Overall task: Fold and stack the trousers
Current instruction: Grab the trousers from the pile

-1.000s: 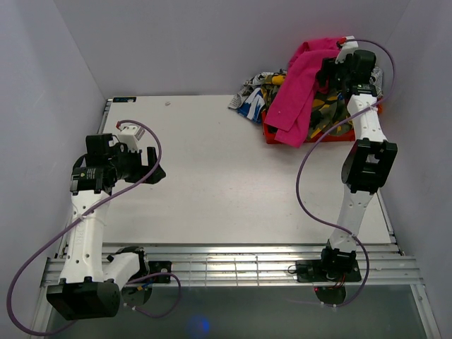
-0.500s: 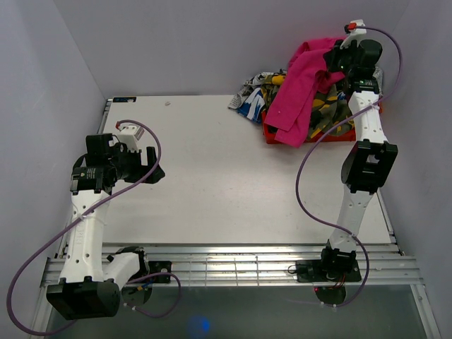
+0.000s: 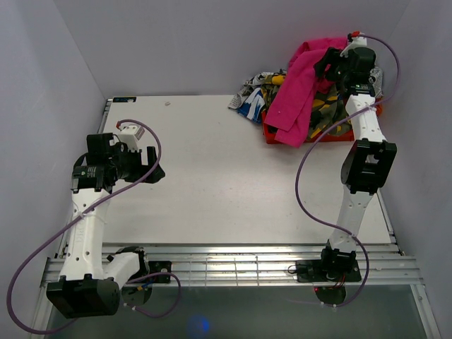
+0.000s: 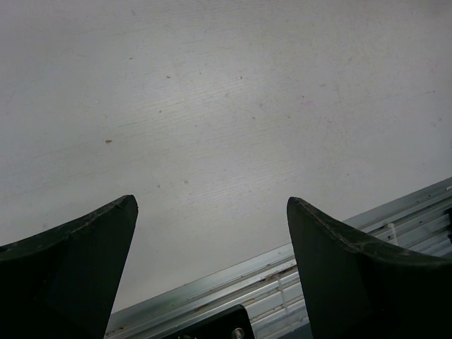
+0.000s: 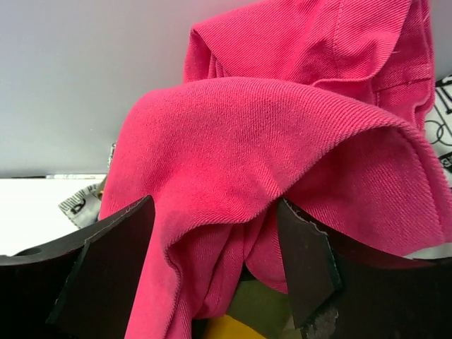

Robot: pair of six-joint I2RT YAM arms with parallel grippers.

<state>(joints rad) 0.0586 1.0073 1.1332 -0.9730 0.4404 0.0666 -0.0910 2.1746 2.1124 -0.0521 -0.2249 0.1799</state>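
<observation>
The hot-pink trousers (image 3: 293, 92) lie heaped over a pile of clothes in a red bin at the back right, one leg hanging down the bin's front. My right gripper (image 3: 327, 66) is at the top of the heap. In the right wrist view its jaws stand wide apart, and a bunched fold of the trousers (image 5: 268, 141) fills the space at the right gripper (image 5: 215, 205) without being pinched. My left gripper (image 3: 157, 173) hovers open over the bare table at the left. Only the white tabletop and the metal rails show at the left gripper (image 4: 212, 203).
The red bin (image 3: 332, 136) sits at the table's back right corner, close to the walls. It holds camouflage and yellow clothes (image 3: 326, 106). A white and blue patterned garment (image 3: 247, 99) spills out to its left. Metal rails (image 3: 233, 265) run along the near edge.
The right wrist has risen a little and tilted at the top of the heap. The trousers have hardly moved. The left arm has stayed still.
</observation>
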